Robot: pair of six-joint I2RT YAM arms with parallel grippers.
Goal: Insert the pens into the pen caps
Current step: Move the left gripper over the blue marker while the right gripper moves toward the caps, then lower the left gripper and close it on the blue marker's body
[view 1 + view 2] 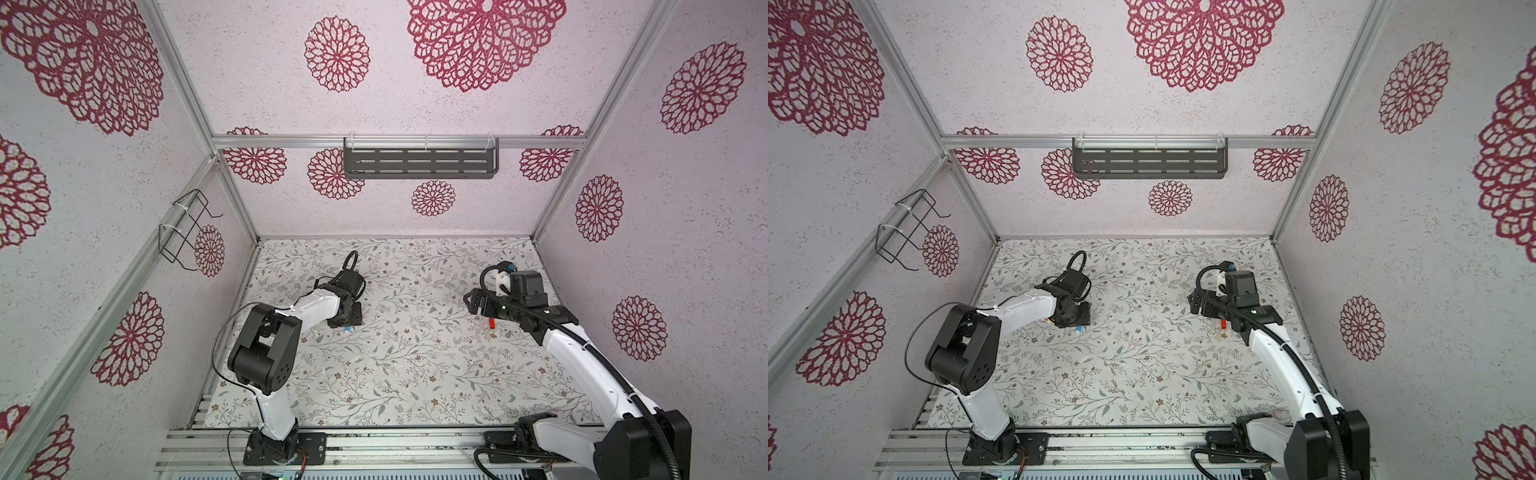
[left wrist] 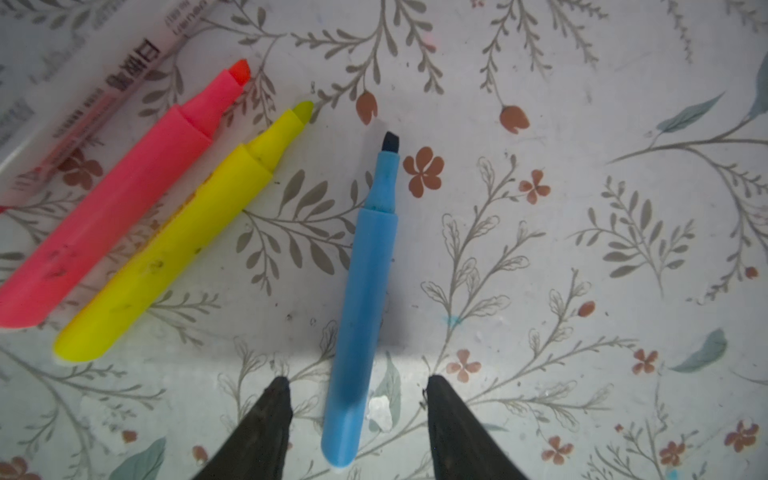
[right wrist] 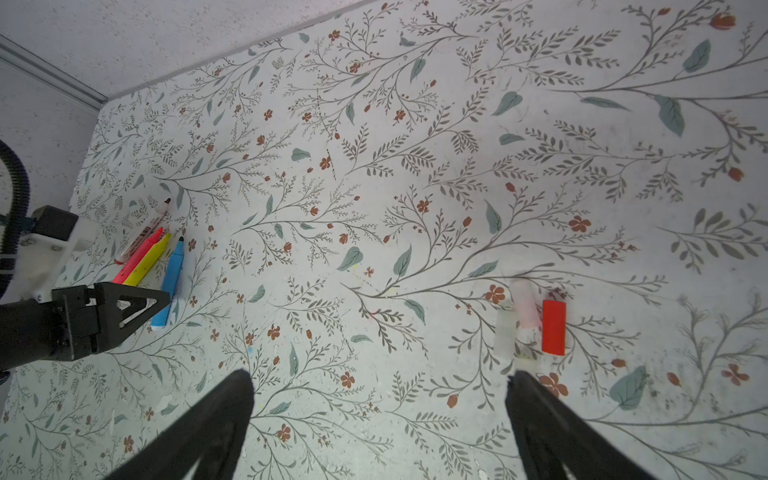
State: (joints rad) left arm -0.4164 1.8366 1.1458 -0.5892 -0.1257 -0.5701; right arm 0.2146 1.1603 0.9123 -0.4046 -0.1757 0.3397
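Four uncapped pens lie side by side on the flowered table (image 1: 415, 374): blue pen (image 2: 365, 291), yellow pen (image 2: 178, 232), pink pen (image 2: 116, 208) and a white printed pen (image 2: 83, 83). My left gripper (image 2: 357, 384) is open and low over the table. Its fingers straddle the blue pen's rear end with a gap on each side. The red cap (image 3: 554, 327) and three pale caps (image 3: 525, 303) (image 3: 505, 332) lie together at the right. My right gripper (image 3: 380, 378) hovers wide open and empty beside them. In a top view the red cap (image 1: 492, 322) shows beside the right arm.
A dark slotted shelf (image 1: 419, 163) hangs on the back wall and a wire rack (image 1: 185, 230) on the left wall. Patterned walls close in the table on three sides. An aluminium rail (image 1: 374, 444) carrying both arm bases runs along the front.
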